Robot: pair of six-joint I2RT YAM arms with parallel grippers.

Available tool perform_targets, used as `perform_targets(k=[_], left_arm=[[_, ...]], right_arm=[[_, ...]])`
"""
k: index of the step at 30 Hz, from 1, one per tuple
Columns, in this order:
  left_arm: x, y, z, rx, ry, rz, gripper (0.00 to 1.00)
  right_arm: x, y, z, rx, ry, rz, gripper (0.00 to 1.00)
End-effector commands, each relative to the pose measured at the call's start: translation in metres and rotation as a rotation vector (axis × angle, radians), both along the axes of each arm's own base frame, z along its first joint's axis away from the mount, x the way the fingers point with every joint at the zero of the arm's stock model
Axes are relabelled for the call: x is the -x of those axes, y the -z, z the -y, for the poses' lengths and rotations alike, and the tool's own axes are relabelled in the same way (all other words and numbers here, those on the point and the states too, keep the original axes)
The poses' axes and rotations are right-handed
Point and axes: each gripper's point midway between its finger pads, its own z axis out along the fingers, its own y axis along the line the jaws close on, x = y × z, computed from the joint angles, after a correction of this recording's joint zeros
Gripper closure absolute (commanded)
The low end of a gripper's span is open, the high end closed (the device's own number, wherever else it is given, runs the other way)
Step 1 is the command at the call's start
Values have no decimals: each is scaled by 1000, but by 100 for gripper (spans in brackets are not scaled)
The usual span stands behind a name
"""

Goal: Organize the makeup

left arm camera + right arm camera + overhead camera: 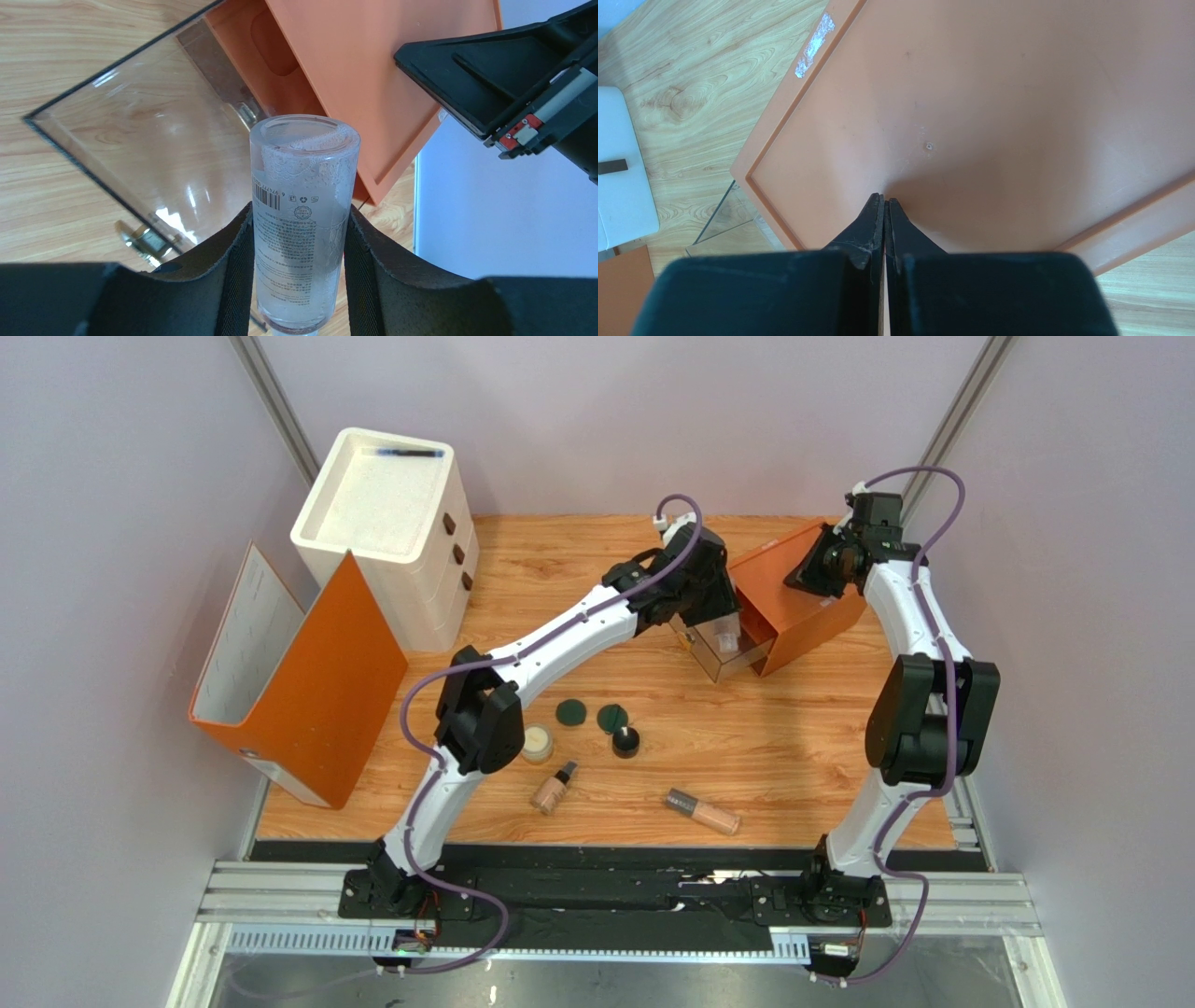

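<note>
– Clear plastic first: where is the clear tube (300, 231), and what holds it?

– The left end effector (298, 213) is clamped on it, one black finger against each side. The tube is held over the clear drawer (119, 133), which sticks out of the orange drawer box (365, 77). The tube's near end is cut off by the frame edge. A barcode shows on it, but the rest of the print is too small to read. In the top view the end effector hides most of the tube.

– State of the right end effector (884, 203)?

– Its fingers are pressed together with nothing visible between them. The tips sit at the flat orange panel of the box. Whether they touch it cannot be told.

– The rest of the makeup?

– All of it lies on the table (786, 756).
- Two dark-green discs (571, 711) (612, 717) lie side by side.
- The black round jar (626, 744) is just beside the right-hand disc.
- The cream round jar (537, 745) is partly hidden by the left arm's elbow.
- Two beige dark-capped tubes (554, 788) (703, 812) lie flat nearer the bases, apart from each other.

– Surface and room?

– The table top is wood-grain, with a black strip and an aluminium rail (631, 903) along the near edge. The walls are pale, with metal posts in the rear corners. A white drawer unit (386, 518) stands at the rear left. A dark, thin item on top of it is too small to identify. An orange-and-white file holder (302, 672) stands at the left edge.
</note>
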Motion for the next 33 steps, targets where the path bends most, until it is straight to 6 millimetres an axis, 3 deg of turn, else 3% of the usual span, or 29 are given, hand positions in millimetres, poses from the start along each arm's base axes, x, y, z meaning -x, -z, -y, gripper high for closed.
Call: perform_targets(k=[1, 2, 6, 7, 9, 12, 13, 17, 20, 22, 25, 26, 27, 33], left_arm=[[-9, -22, 24, 127, -18, 28, 100], [-9, -20, 26, 127, -10, 27, 100], [-14, -7, 22, 102, -6, 15, 79], [-16, -5, 21, 97, -9, 14, 63], [-21, -4, 16, 92, -8, 16, 44], [-30, -11, 9, 93, -13, 34, 29], [-30, -20, 8, 104, -10, 51, 18], [-35, -59, 1, 112, 38, 169, 15], [-25, -86, -9, 58, 129, 276, 16], [-7, -100, -18, 27, 210, 316, 16], [23, -92, -38, -128, 352, 418, 17], [38, -99, -44, -158, 389, 448, 17], [49, -78, -49, -220, 438, 435, 17], [156, 0, -55, -501, 871, 507, 21]], right_arm=[[98, 111, 4, 50, -12, -515, 100], [98, 110, 4, 51, -13, -513, 100], [99, 111, 4, 50, -17, -515, 100], [98, 110, 4, 50, -20, -510, 100], [98, 108, 3, 46, -24, -506, 100], [97, 106, 2, 46, -27, -499, 99], [98, 106, 3, 45, -27, -500, 99], [98, 106, 2, 44, -27, -500, 100], [98, 106, 2, 43, -26, -499, 100], [98, 105, 2, 44, -29, -498, 100], [100, 107, 2, 42, -30, -504, 100], [100, 107, 1, 42, -31, -503, 100], [100, 106, 1, 43, -31, -501, 100], [101, 105, 3, 50, -32, -503, 100]])
